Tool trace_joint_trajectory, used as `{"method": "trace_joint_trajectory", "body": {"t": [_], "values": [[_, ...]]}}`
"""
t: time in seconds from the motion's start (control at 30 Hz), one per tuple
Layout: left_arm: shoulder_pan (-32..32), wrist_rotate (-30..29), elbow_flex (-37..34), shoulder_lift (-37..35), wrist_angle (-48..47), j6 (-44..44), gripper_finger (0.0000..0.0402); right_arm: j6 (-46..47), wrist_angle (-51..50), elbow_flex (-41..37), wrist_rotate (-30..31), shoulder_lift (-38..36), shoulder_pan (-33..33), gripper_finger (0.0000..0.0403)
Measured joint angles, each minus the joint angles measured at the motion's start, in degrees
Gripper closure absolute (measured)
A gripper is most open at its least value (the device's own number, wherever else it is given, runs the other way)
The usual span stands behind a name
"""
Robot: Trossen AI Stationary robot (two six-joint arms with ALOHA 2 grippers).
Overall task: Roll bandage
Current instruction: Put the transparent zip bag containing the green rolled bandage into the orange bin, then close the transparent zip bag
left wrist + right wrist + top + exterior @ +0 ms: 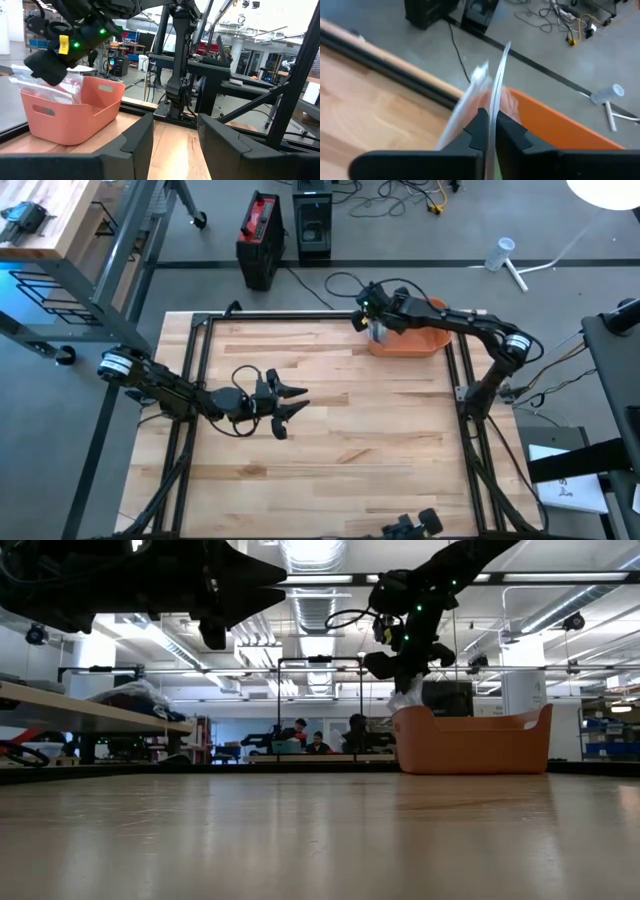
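Observation:
A clear plastic bag (492, 97) with something pale inside hangs at the left end of an orange bin (425, 340), which stands at the table's far right. The bag also shows in the left wrist view (55, 87) and the low view (408, 695). My right gripper (376, 320) is above that end of the bin, shut on the bag. My left gripper (290, 408) is open and empty, above the table's left middle and pointing toward the right. No bandage shows plainly. My right gripper pinches the bag's thin upper part (491, 112) between its two fingers (479, 131). The fingers come from above, pointing down. The bag hangs below them, seen edge-on, and its lower part reaches the bin's left end (37, 107).
A black metal frame (280, 315) runs along the table's far edge and sides. Bare wood (370, 440) lies between the two arms. Beyond the far edge, black boxes (262, 238) and cables stand on the floor. People sit far off in the room (300, 735).

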Motion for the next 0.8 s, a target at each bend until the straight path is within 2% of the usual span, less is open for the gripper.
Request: {"method": "trace_joint_trajectory", "body": {"t": [0.23,0.4,0.5,0.63,0.7,0.8], "values": [[0.0,0.0,0.1,0.0,0.0,0.0,0.0272,0.2,-0.2,0.0,-8.3,0.2,-1.9,0.0303],[0.0,0.0,0.1,0.0,0.0,0.0,0.028,-3.7,-1.9,0.0,-8.9,-3.0,-1.4,0.0238],[0.0,0.0,0.1,0.0,0.0,0.0,0.0284,-7.1,-3.0,0.0,-8.8,-8.5,0.2,0.0208],[0.0,0.0,0.1,0.0,0.0,0.0,0.0283,-11.0,-3.6,-2.2,-11.4,-18.3,5.6,0.0183],[0.0,0.0,0.1,0.0,0.0,0.0,0.028,-12.5,-2.3,-5.2,-11.5,-24.1,9.7,0.0176],[0.0,0.0,0.1,0.0,0.0,0.0,0.0274,-15.1,5.5,-13.2,-11.4,-33.4,17.5,0.0175]]}}
